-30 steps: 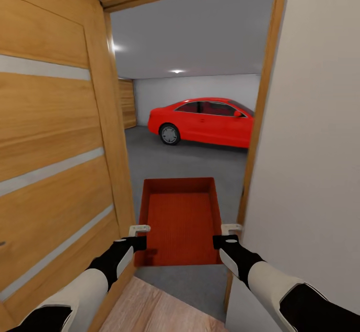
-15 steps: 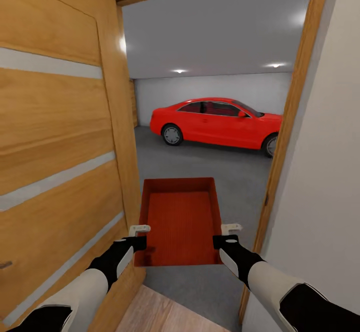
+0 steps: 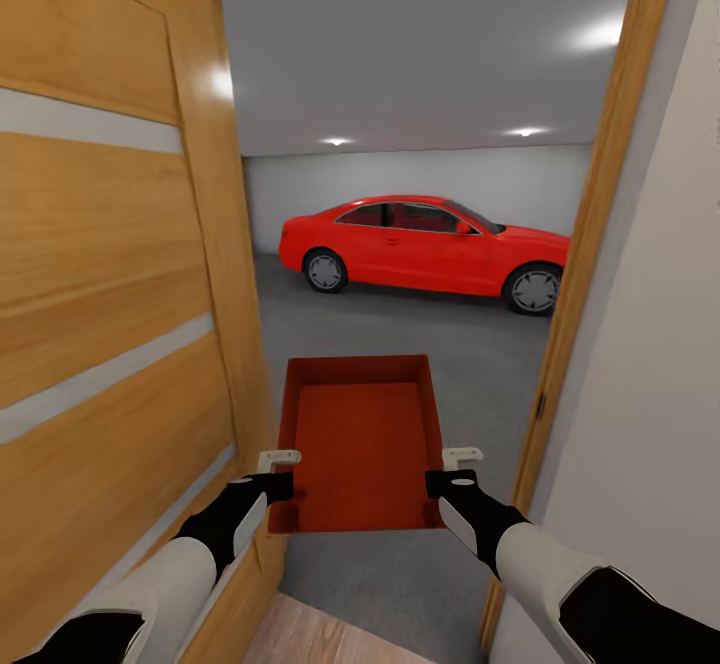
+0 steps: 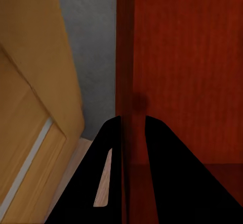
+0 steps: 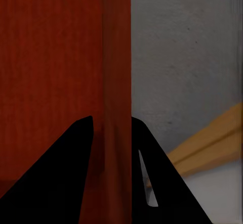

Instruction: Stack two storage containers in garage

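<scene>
We stand in a doorway, an open light-wood door with pale inset stripes (image 3: 110,274) on our left and a plain cream wall (image 3: 650,364) with a wooden door frame (image 3: 590,244) on our right. Ahead lies the garage: a dark grey speckled concrete floor (image 3: 400,324), a plain white back wall (image 3: 420,174), a grey ceiling with round spotlights (image 3: 525,131), and a glossy red car (image 3: 425,244) parked side-on near that back wall. A strip of light wood-plank flooring (image 3: 320,639) shows just below us, where the concrete begins.

We carry one orange-red rectangular open-top storage container with a finely ribbed bottom (image 3: 360,444) between our arms, held out level over the concrete, its far end toward the car and its left side close to the door's edge. Our left gripper (image 3: 277,472) is clamped on the container's left wall near its near corner; in the left wrist view the black fingers (image 4: 167,163) straddle that thin red wall. Our right gripper (image 3: 449,469) is clamped on the right wall likewise, its fingers (image 5: 71,163) either side of the rim in the right wrist view, with grey concrete beyond.
</scene>
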You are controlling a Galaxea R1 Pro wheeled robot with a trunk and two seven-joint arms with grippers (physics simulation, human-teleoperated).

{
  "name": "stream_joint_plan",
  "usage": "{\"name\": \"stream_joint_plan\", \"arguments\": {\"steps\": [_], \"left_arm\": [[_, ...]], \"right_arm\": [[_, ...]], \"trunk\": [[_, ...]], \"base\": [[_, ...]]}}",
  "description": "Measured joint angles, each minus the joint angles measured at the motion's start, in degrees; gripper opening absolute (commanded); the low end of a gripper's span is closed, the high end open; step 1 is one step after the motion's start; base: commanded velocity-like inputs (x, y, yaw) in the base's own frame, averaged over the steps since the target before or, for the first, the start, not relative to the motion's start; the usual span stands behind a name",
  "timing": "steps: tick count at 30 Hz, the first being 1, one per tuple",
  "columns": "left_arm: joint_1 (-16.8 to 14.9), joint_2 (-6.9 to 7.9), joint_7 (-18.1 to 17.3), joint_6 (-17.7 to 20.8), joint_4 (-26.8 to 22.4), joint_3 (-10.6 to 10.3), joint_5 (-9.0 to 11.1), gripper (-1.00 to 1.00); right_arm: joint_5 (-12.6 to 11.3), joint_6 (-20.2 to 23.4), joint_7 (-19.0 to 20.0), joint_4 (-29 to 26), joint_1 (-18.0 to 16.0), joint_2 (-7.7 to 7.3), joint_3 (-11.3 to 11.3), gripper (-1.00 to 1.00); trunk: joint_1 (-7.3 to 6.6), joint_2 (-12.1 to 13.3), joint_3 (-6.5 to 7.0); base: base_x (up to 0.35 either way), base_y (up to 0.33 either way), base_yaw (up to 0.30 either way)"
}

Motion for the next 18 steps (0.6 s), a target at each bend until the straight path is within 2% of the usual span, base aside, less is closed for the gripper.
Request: {"name": "stream_joint_plan", "arguments": {"steps": [12, 18], "left_arm": [[0.0, 0.00, 0.0, 0.0, 0.0, 0.0, 0.0, -1.00], [0.0, 0.01, 0.0, 0.0, 0.0, 0.0, 0.0, -1.00]], "right_arm": [[0.0, 0.0, 0.0, 0.0, 0.0, 0.00, 0.0, -1.00], [0.0, 0.0, 0.0, 0.0, 0.0, 0.01, 0.0, -1.00]], "trunk": [[0.00, 0.0, 0.00], [0.00, 0.0, 0.00]], "base": [[0.155, 0.139, -0.217], [0.150, 0.124, -0.075]]}}
